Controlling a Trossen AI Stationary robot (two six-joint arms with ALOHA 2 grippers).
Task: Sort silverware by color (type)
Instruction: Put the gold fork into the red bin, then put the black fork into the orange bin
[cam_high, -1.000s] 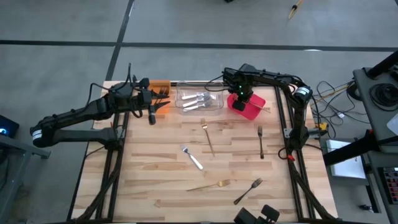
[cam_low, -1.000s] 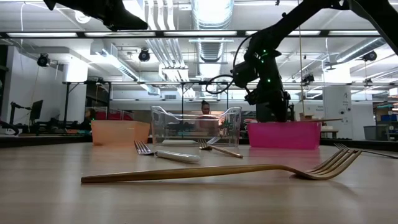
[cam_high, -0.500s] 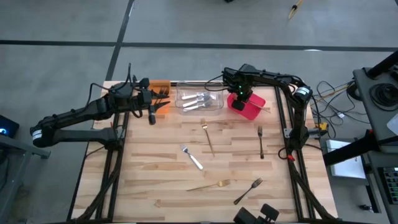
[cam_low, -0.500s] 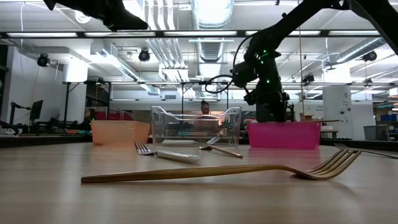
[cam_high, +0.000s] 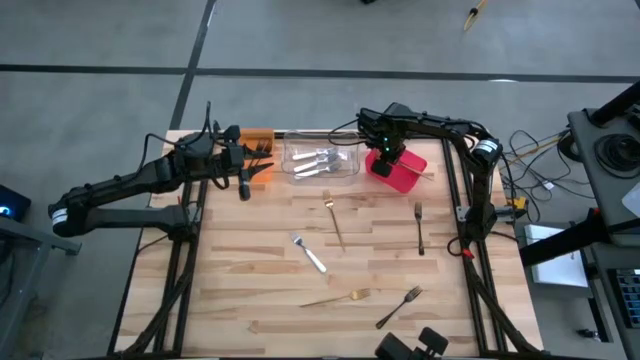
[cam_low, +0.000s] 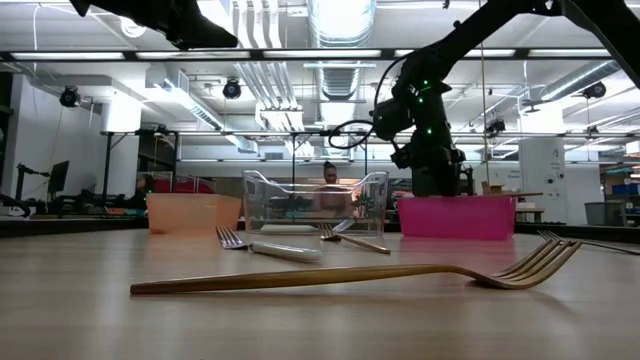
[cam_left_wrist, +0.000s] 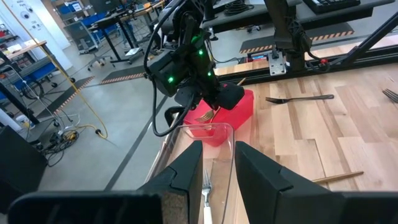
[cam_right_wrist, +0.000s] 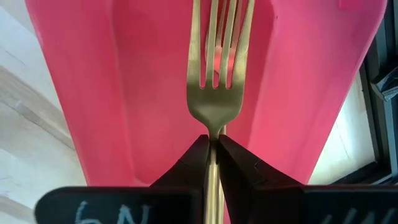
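Observation:
My right gripper (cam_high: 386, 152) hovers over the red bin (cam_high: 404, 172) at the table's far edge, shut on a gold fork (cam_right_wrist: 214, 93). My left gripper (cam_high: 246, 172) hangs open beside the orange bin (cam_high: 258, 140), touching nothing. The clear bin (cam_high: 318, 160) between the two holds silver forks. Flat on the wood lie a gold fork (cam_high: 335, 220), a dark fork (cam_high: 419, 228), a silver fork (cam_high: 309, 253), another gold fork (cam_high: 340, 297) and another dark fork (cam_high: 399, 307). My right gripper pinches the gold fork by its neck (cam_right_wrist: 214, 132), just behind the tines, between the two fingers (cam_right_wrist: 198, 163). The handle sticks out sideways from the fingers, past the bin's rim. The tines (cam_left_wrist: 204, 116) point sideways over the red bin; whether they touch its floor I cannot tell.
The three bins stand in a row along the far edge: orange (cam_low: 193, 212), clear (cam_low: 315, 203), red (cam_low: 457, 217). Loose forks are scattered over the middle and near right of the table. Bare wood shows on the table's left half (cam_high: 230, 270). A person sits far behind the table.

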